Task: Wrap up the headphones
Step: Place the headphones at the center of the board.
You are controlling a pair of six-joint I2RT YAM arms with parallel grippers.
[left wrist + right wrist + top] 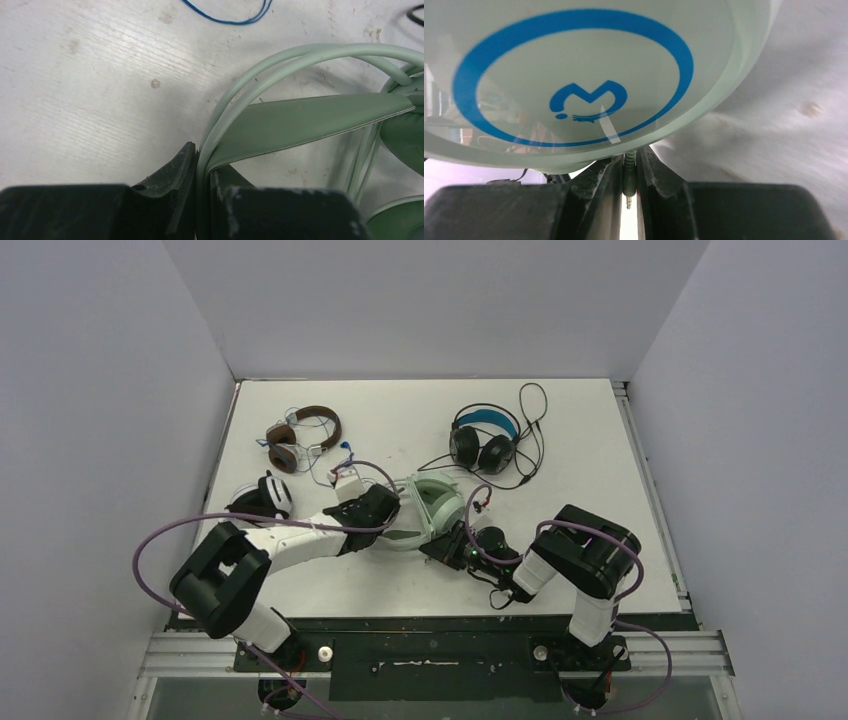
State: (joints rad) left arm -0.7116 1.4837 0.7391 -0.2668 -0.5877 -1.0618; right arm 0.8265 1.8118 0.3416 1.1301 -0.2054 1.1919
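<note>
Mint green headset (432,502): flat on the table (600,540), near its centre, between both grippers.
Left gripper (202,200): clamped narrow on the headband (310,120) together with passes of the mint cord (280,62) lying along its edge.
Purpose of left grip: to pin laid loops against the band and anchor the headset against pull.
Right gripper (630,167): pinched narrow on the jack plug (629,182), just below the ear cup (574,85) with the blue ring logo.
Purpose of right grip: to control the free end for routing around the headset.
Cord state: several strands curving beside the band and cups; wrap not yet snug.
Step in hand (judged): late in winding the mint cord, with only the plug end to place.
Next move (judged): tuck or lay the plug against the cup, then release the right side first.
Risk (judged): loops springing open on early left release.
Other headsets: brown (300,432) and black with blue band (485,438) at the far side, cords loose; white striped (265,498) beside the left arm.
</note>
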